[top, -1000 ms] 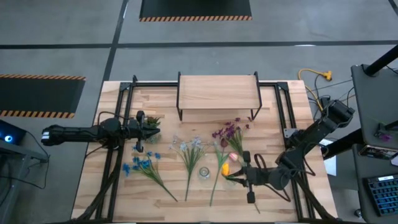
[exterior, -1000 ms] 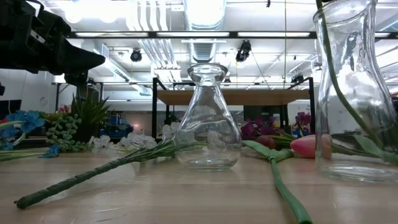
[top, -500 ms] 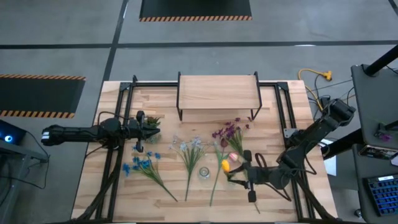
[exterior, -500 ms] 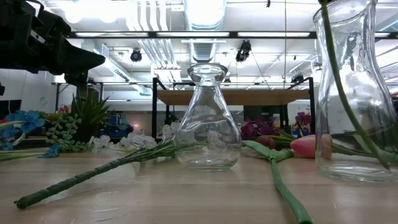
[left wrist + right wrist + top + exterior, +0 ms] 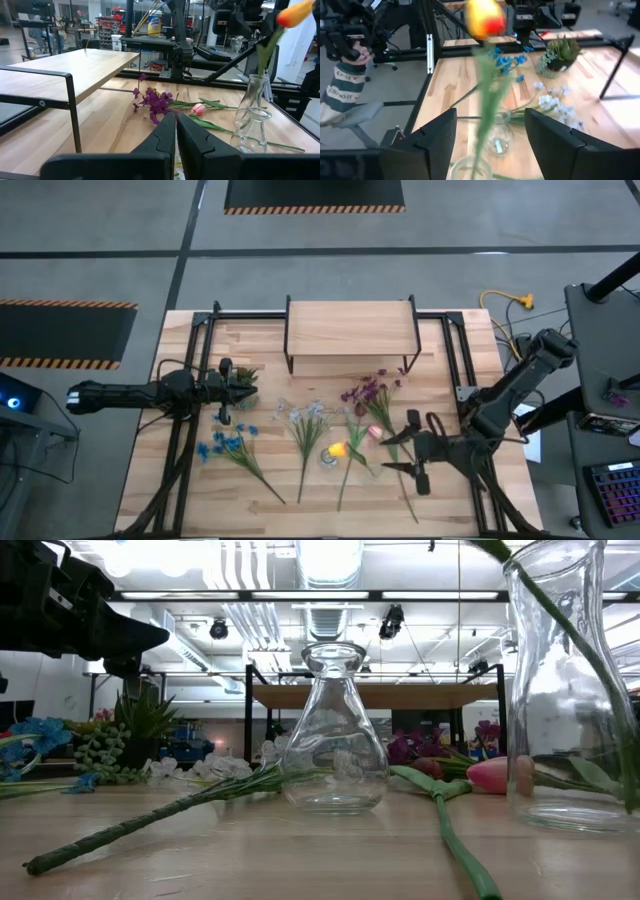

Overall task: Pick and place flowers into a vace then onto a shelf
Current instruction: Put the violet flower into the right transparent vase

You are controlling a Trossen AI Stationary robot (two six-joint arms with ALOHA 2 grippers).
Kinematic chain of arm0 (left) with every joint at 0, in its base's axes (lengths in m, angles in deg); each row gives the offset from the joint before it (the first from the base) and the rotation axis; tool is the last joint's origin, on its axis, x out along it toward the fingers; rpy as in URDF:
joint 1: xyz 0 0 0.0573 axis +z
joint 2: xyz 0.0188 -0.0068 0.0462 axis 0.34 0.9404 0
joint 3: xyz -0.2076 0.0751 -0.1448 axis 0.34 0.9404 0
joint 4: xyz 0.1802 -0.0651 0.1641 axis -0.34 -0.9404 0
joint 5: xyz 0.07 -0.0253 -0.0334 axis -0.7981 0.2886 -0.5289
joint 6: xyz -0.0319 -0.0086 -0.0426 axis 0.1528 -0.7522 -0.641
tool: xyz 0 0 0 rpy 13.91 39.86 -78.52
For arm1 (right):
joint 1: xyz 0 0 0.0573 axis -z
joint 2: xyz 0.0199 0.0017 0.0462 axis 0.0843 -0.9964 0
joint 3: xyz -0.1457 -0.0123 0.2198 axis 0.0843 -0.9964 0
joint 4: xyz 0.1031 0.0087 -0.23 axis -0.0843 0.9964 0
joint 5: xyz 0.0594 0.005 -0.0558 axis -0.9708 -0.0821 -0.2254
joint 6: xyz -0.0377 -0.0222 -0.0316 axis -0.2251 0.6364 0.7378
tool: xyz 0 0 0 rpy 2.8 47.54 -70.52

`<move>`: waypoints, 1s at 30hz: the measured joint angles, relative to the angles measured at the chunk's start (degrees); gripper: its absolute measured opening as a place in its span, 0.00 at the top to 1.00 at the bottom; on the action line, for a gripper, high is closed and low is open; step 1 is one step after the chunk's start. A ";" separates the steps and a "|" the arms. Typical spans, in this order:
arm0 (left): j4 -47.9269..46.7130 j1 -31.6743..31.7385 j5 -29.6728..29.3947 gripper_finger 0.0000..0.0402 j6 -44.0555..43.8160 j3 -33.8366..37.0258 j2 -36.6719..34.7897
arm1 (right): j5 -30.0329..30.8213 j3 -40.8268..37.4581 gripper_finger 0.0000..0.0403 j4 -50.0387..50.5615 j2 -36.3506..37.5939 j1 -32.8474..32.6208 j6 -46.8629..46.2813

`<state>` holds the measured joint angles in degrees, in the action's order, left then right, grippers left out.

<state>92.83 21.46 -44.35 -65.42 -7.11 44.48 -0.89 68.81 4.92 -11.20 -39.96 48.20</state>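
Release noted: my right pincer [image 5: 398,455] now stands wide and empty beside the tall vase [image 5: 570,690], with the yellow flower [image 5: 338,449] left leaning in it. One stem placed. Four flowers lie near that vase. Two vases, one shelf [image 5: 350,328] beyond. Left pincer [image 5: 238,388] shut, idle.

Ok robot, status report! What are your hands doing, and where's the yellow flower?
Right gripper open, beside the tall vase. Left gripper shut, by the potted plant. Yellow flower standing in the tall vase. Nothing in the way.
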 joint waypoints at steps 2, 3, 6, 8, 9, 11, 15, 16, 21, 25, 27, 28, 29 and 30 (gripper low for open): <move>-0.02 0.00 0.00 1.00 0.00 0.00 0.02 | 0.08 0.00 0.44 1.91 0.70 0.02 -3.22; 0.00 0.01 0.01 1.00 0.00 0.00 0.01 | 0.16 0.00 0.44 3.04 0.99 0.02 -4.49; -0.01 0.01 0.01 1.00 -0.02 0.00 0.02 | 0.23 0.00 0.44 5.89 1.74 0.02 -7.70; -0.02 0.02 0.02 1.00 -0.02 0.00 0.01 | 0.48 0.00 0.44 7.67 1.92 0.02 -9.32; -0.02 0.00 0.00 1.00 0.00 0.00 0.02 | 0.55 0.00 0.44 8.29 1.92 0.02 -9.72; -0.02 0.02 0.02 1.00 -0.02 0.00 0.00 | 0.62 -0.02 0.44 9.37 1.92 0.02 -11.12; 0.00 0.01 0.00 1.00 -0.01 0.00 0.02 | 0.65 -0.04 0.45 11.57 1.92 0.02 -14.46; -0.02 0.02 0.01 1.00 -0.01 0.00 0.02 | 0.66 -0.04 0.45 11.93 1.92 0.02 -14.98; -0.02 0.00 0.01 1.00 -0.01 0.00 0.02 | 0.67 -0.04 0.45 14.74 1.55 0.02 -18.29; -0.02 0.00 0.00 1.00 -0.02 0.00 0.00 | 0.75 -0.04 0.45 17.35 0.97 0.02 -21.15; 0.00 0.01 0.00 1.00 -0.01 0.00 0.02 | 1.02 -0.04 0.45 18.78 0.55 0.02 -23.09; -0.02 0.02 0.01 1.00 0.00 0.00 0.01 | 1.59 -0.04 0.45 19.30 0.24 0.02 -24.06; -0.02 0.00 0.00 1.00 0.00 0.00 0.00 | 2.55 -0.04 0.45 20.00 -0.06 0.02 -24.87; -0.02 0.02 0.01 1.00 0.00 0.00 0.01 | 3.22 -0.07 0.45 20.78 -0.27 0.02 -25.46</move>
<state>92.82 21.48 -44.35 -65.43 -7.11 44.50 2.32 68.74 25.70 -11.47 -39.94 22.74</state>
